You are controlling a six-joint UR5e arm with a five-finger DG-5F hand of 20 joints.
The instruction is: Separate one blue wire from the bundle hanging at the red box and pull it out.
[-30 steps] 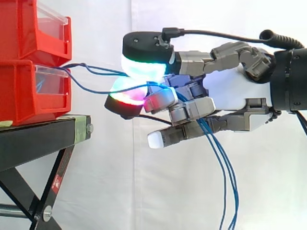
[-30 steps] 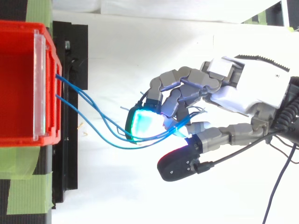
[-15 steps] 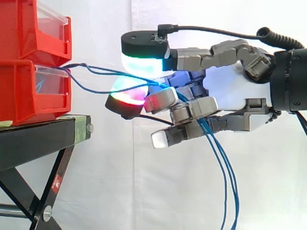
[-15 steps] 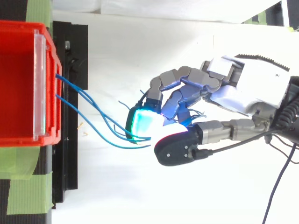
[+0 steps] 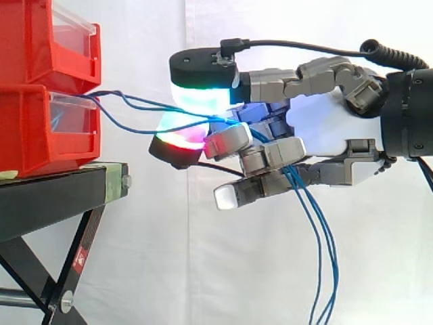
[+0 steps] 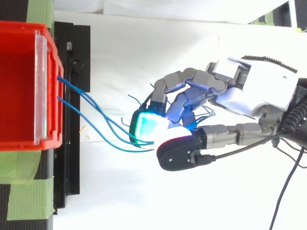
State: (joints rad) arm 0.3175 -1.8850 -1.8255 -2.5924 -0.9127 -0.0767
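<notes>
Since the whole job comes down to pulling away from the red box (image 5: pixel 40 128), the thing to watch is how the blue wires (image 6: pixel 125 142) run. They leave the front of the box and stretch almost level across the gap to the hand (image 5: pixel 318 128), so their long axis points straight from box to palm, and I'd guess a clean pull goes directly back along that line. The hand is clenched on them: the glowing pads (image 5: pixel 203 95) are pressed together with blue strands going in between, and the lower fingers are curled around more strands. I honestly can't tell if it has just one wire singled out or a few at once. From the side you can see the wires pass through the fingers and then hang down well below the hand, plus the black stand (image 5: pixel 54 196) under the box. From above you get something else: the strands come out of the box at two spots, sag and fan apart, then bunch up at the pads, with a few loose ends poking out by the knuckles.
</notes>
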